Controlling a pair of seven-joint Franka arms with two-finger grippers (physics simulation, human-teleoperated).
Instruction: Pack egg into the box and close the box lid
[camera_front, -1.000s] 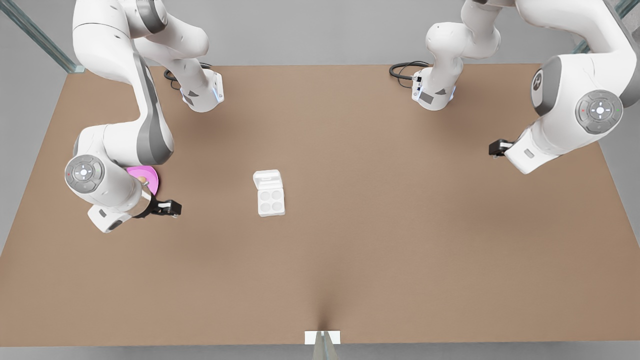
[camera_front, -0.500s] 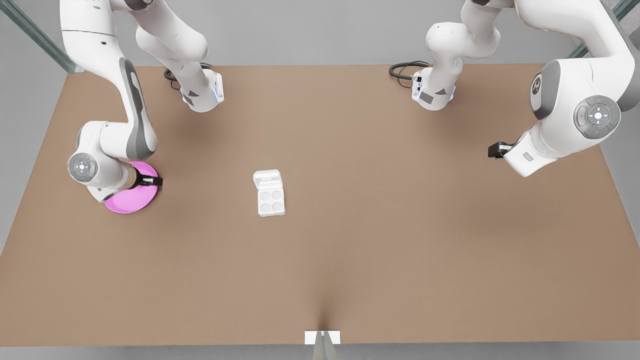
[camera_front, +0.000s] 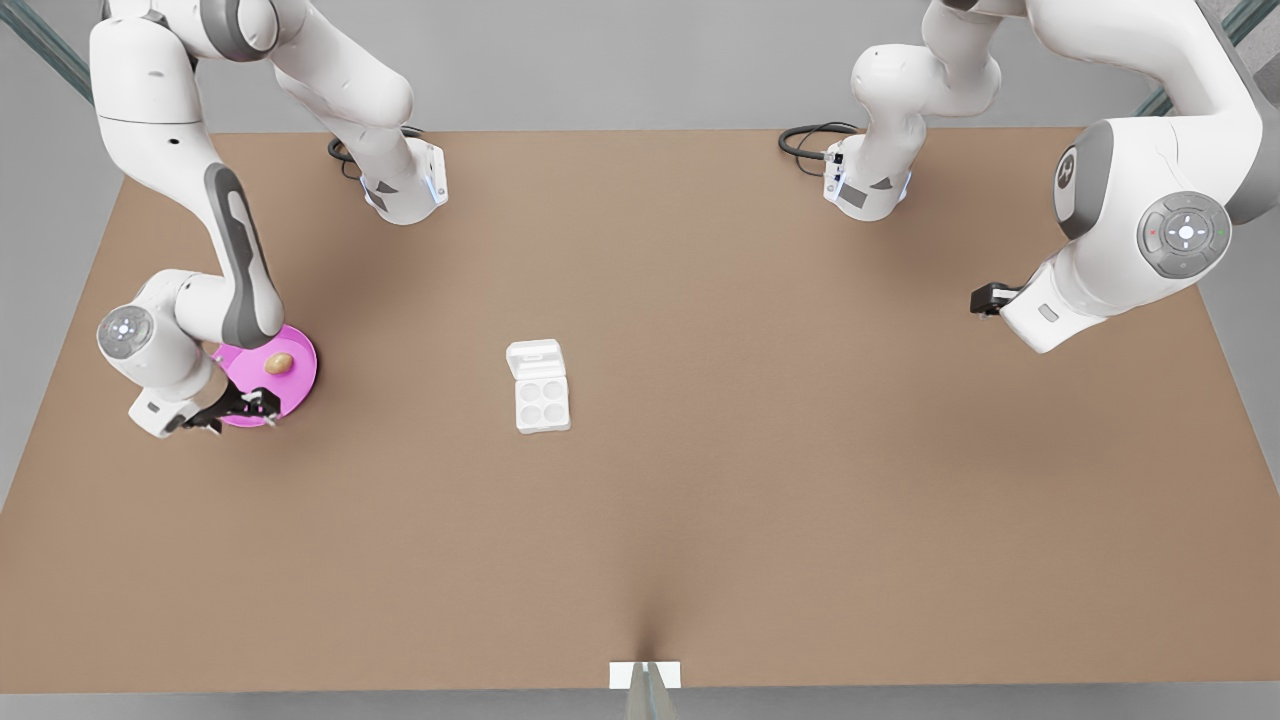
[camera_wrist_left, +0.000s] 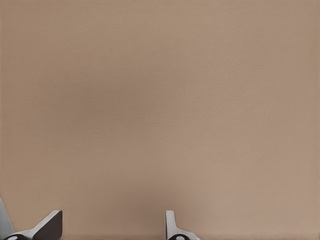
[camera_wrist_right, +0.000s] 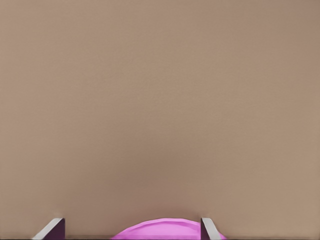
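The tan-brown egg (camera_front: 279, 362) lies on a round pink plate (camera_front: 300, 388) at the front view's left. My right gripper (camera_front: 236, 409) hovers open over the plate's near edge, a short way from the egg and not touching it; its wrist view has the plate's rim (camera_wrist_right: 160, 229) between the spread fingertips (camera_wrist_right: 52, 228). The white box (camera_front: 543, 402) sits mid-table with its four cups bare, and the box lid (camera_front: 534, 358) stands tilted open on its far side. My left gripper (camera_front: 986, 299) waits open above the table at the front view's right, its fingertips (camera_wrist_left: 50, 223) apart over bare table.
Both arm bases (camera_front: 405, 190) stand at the table's far edge, with black cables (camera_front: 805, 138) beside them. A small white bracket (camera_front: 645, 675) sits at the near edge. Brown tabletop (camera_front: 760, 420) stretches between the box and each arm.
The right arm swung back across the plate toward the front view's left, uncovering the egg; its gripper now sits at the plate's near edge. The left arm shifted only slightly.
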